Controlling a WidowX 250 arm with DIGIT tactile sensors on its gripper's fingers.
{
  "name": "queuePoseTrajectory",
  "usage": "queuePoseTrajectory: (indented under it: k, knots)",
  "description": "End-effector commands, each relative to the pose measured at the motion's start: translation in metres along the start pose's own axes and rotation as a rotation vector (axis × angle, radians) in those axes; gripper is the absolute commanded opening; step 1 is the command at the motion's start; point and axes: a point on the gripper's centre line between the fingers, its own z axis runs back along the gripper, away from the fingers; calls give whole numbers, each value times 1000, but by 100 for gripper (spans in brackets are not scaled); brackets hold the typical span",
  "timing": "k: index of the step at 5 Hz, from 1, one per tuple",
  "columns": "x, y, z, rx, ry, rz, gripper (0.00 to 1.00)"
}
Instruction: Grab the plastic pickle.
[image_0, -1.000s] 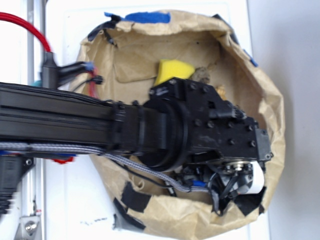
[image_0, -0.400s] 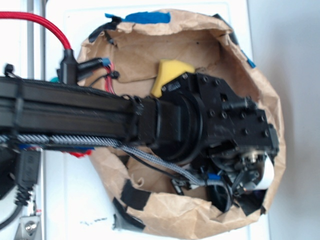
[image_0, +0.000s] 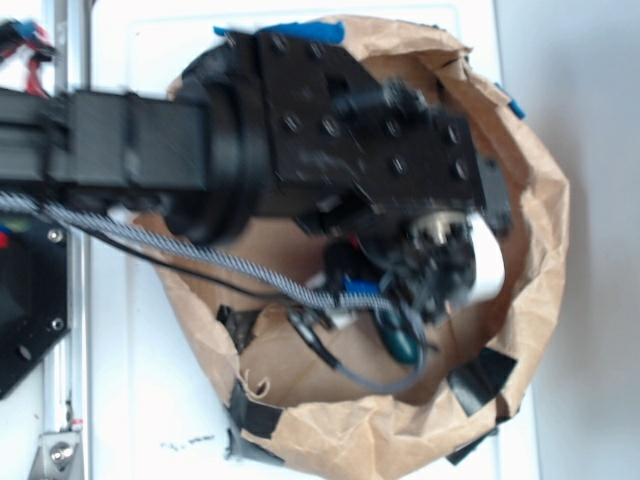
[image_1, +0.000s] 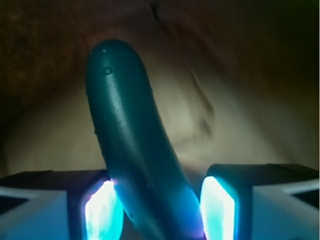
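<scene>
1. White tabletop (image_0: 130, 400) carries a crumpled brown paper bag (image_0: 540, 200) patched with black tape pieces (image_0: 482, 372) and a strip of blue tape (image_0: 300, 30); its rolled-up rim makes a shallow bowl, presumably to keep loose items from rolling off.
2. Reaching across that bowl is the black robot arm (image_0: 130, 150), hiding most of the bag's floor.
3. Seen from the wrist, the smooth dark green plastic pickle (image_1: 135, 150) stands between the two glowing pads (image_1: 102, 212) of the gripper (image_1: 160, 210), its rounded tip pointing away.
4. Jaws are partly open (the left pad touches the pickle, the right shows a slim gap), so whether the grip is firm cannot be told.
5. Overhead, a green end (image_0: 403, 345) peeks below the wrist.
</scene>
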Motion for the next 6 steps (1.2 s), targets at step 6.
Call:
queuePoseTrajectory:
  k: [6]
  knots:
    - [-9, -22, 107, 44, -20, 502, 0]
